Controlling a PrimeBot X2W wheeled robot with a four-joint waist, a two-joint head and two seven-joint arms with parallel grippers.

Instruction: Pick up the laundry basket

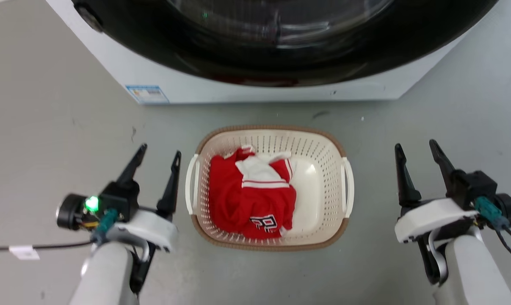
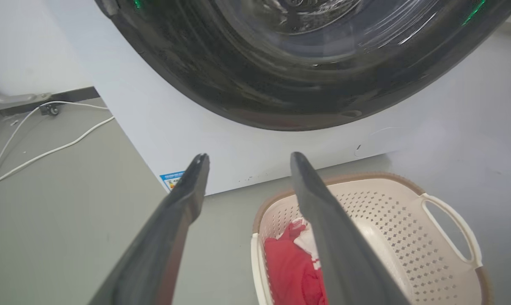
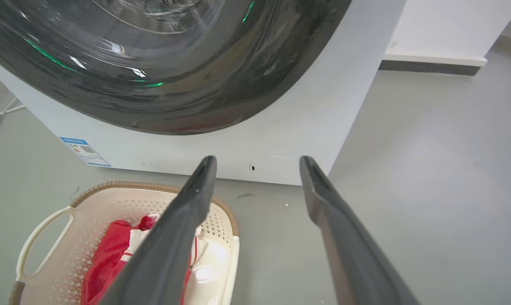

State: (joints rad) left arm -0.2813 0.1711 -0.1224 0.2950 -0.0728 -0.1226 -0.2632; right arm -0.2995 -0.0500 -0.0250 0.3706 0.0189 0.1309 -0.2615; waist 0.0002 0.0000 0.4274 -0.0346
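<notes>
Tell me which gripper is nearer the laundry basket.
Left. The left gripper, open, is just outside the left handle of the laundry basket. The right gripper, also open, is beside the right handle with a wider strip of floor between.

Soft even light, glare streaks on the washer door [image 2: 280, 84], wide-angle warp

A laundry area: white front-loading washing machine [image 1: 280, 93] at the far side, laundry basket [image 1: 319, 148] of clothes [image 1: 247, 199] (red and white) before it.
</notes>
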